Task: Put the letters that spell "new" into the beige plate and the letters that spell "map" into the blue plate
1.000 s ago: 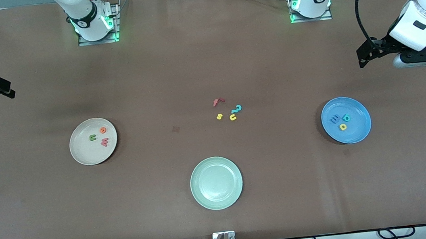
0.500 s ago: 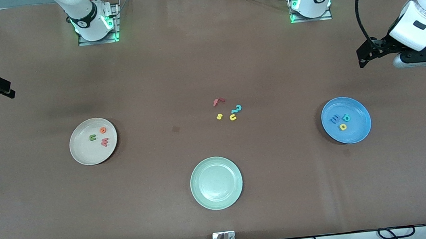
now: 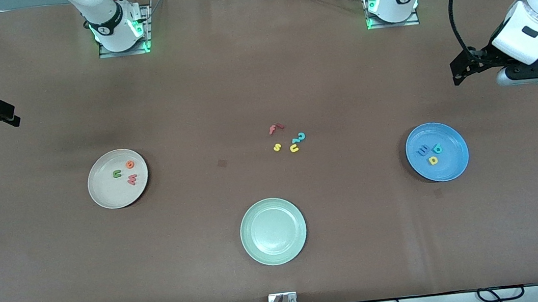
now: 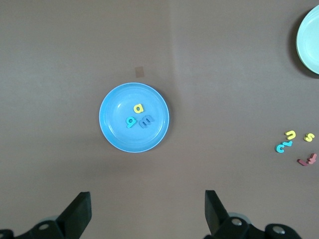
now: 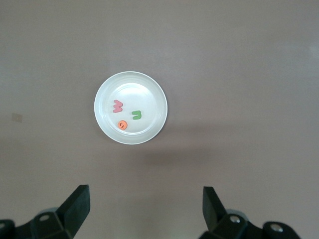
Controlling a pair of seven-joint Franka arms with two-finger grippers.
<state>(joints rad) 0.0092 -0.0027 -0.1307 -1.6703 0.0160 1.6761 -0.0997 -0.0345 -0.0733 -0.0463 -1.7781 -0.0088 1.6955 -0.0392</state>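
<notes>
1. n (image 3: 117,173), e (image 3: 130,164), w (image 3: 132,179) lie in the beige plate (image 3: 105,196).
2. m (image 3: 423,150), a (image 3: 433,160), p (image 3: 436,149) lie in the blue plate (image 3: 455,166).
3. Left gripper (image 4: 147,211) and right gripper (image 5: 144,209) hang released, empty, each above its table end.

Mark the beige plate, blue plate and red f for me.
beige plate (image 3: 105,196): front view, bare inner surface near the rim.
blue plate (image 3: 455,161): front view, bare inner surface near the rim.
red f (image 3: 274,128): front view, middle of the letter.

"new" letters (image 3: 124,172) (flat) in beige plate (image 3: 105,194); "map" letters (image 3: 430,152) apparently in blue plate (image 3: 450,167).
</notes>
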